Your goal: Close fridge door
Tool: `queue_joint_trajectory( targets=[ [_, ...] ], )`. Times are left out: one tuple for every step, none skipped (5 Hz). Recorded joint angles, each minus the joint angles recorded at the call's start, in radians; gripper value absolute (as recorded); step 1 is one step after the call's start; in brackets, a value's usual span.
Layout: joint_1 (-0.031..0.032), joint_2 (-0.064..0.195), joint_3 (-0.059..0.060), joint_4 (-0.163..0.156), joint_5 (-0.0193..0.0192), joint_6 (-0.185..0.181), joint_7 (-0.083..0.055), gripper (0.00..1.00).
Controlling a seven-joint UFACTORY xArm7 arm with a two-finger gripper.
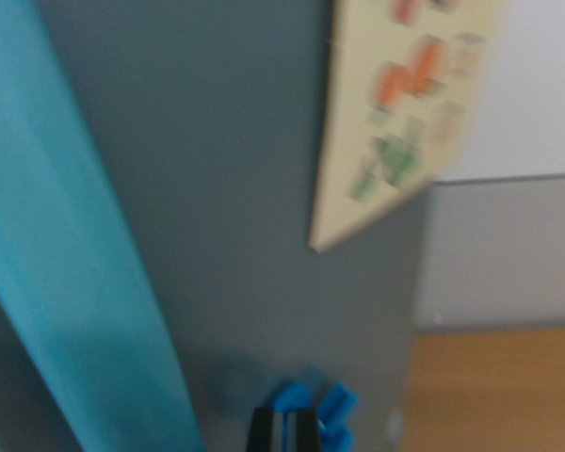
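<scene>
The grey fridge door [254,217] is filling the wrist view, a teal strip [66,273] running down its left. The gripper [297,428] is sitting close against it, fingers seemingly narrowed on nothing, though blur is hiding detail; pushing squarely and steadily should swing it closed.

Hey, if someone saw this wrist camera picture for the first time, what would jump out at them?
First, the bright teal strip running diagonally down the wrist view's left, against the big grey fridge door that fills the middle. Next, the cream sheet with blurred orange and green shapes, stuck at the top right of the door. At the bottom edge sits the gripper with black fingertips, close to the door; the blur hides whether it touches.
</scene>
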State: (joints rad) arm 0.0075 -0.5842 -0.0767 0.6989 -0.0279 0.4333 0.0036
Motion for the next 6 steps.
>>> queue_joint_trajectory(
  targets=[
    [0.0, 0.0, 0.0, 0.0, 0.0, 0.0, 0.0, 1.0],
    [0.0, 0.041, 0.036, 0.043, 0.0, 0.0, 0.0, 1.0],
    [0.0, 0.041, 0.036, 0.043, 0.0, 0.0, 0.0, 1.0],
    [0.0, 0.089, 0.069, 0.092, 0.0, 0.0, 0.0, 1.0],
    [0.0, 0.089, 0.069, 0.092, 0.0, 0.0, 0.0, 1.0],
    [0.0, 0.139, 0.097, 0.132, 0.0, 0.0, 0.0, 1.0]
  ],
)
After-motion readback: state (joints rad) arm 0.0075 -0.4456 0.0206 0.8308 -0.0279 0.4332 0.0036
